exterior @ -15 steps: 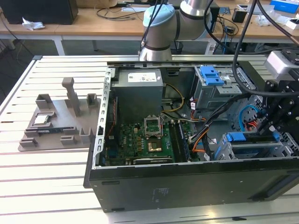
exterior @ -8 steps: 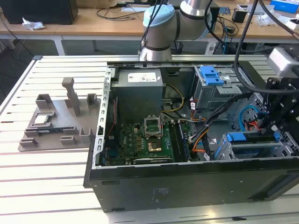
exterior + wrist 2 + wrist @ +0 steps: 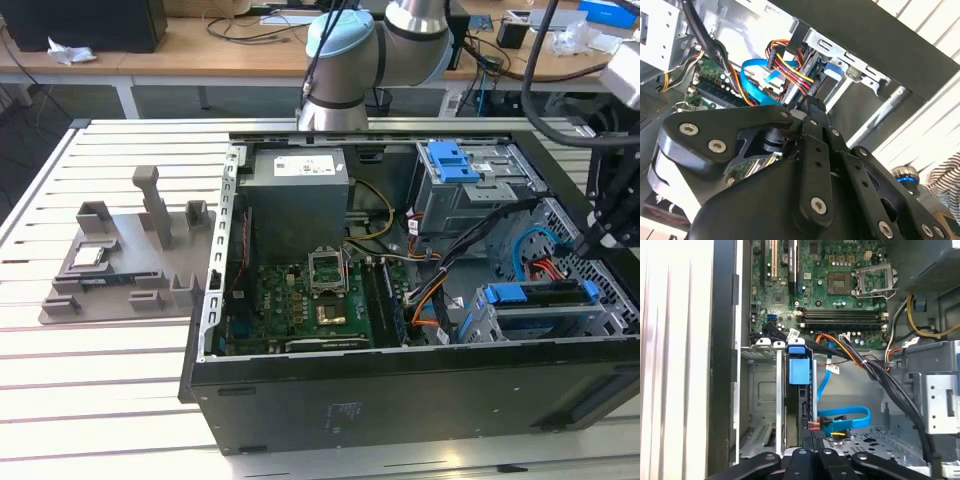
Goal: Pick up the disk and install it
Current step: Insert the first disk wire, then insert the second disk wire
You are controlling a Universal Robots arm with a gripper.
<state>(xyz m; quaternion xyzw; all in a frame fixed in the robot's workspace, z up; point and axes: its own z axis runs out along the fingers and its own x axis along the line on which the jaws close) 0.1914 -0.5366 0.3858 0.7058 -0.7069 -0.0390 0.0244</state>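
Blue-railed and edge-on, the disk [image 3: 799,390] stands in the drive cage at the lower middle of the first wrist view, long axis running up the frame toward the motherboard [image 3: 830,285]. The pincer [image 3: 812,447] sits at its near end, not holding it, fingers drawn together. It looks rigid, fairly heavy, shock-sensitive; best held by the rail edges.

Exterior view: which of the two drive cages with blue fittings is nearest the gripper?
The lower cage, holding the disk with its long blue rail, right beside the gripper. The upper cage, blue latch on top, sits farther off.
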